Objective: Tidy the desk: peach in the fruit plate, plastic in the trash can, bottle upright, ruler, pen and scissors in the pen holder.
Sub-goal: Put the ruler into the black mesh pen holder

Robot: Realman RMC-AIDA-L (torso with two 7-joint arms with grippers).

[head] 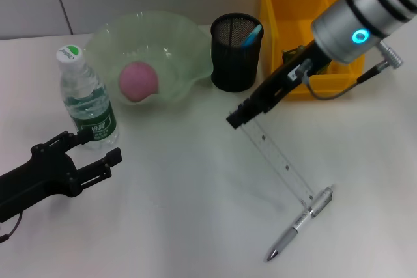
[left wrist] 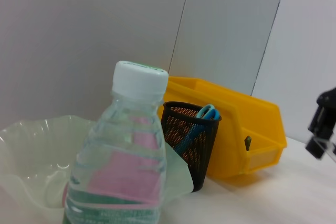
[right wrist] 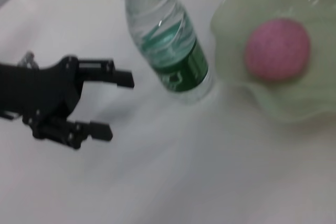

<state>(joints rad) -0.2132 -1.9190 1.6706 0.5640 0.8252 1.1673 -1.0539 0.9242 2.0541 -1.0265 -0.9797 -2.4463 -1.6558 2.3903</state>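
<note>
Right gripper (head: 236,119): reaching down from the desk's far right, clamped on the clear ruler's (head: 280,159) raised end.
Left gripper (head: 100,147): near the left edge, fingers apart beside the upright water bottle (head: 86,99).

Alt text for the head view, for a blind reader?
The right gripper holds one end of a clear ruler, whose far end rests by a pen on the table. The open left gripper sits beside an upright bottle.

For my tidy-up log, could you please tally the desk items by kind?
Water bottle: 1
Peach: 1
Fruit plate: 1
Mesh pen holder: 1
Scissors: 1
Yellow bin: 1
Clear ruler: 1
Pen: 1
Dark green item in the bin: 1
Total: 9
</note>
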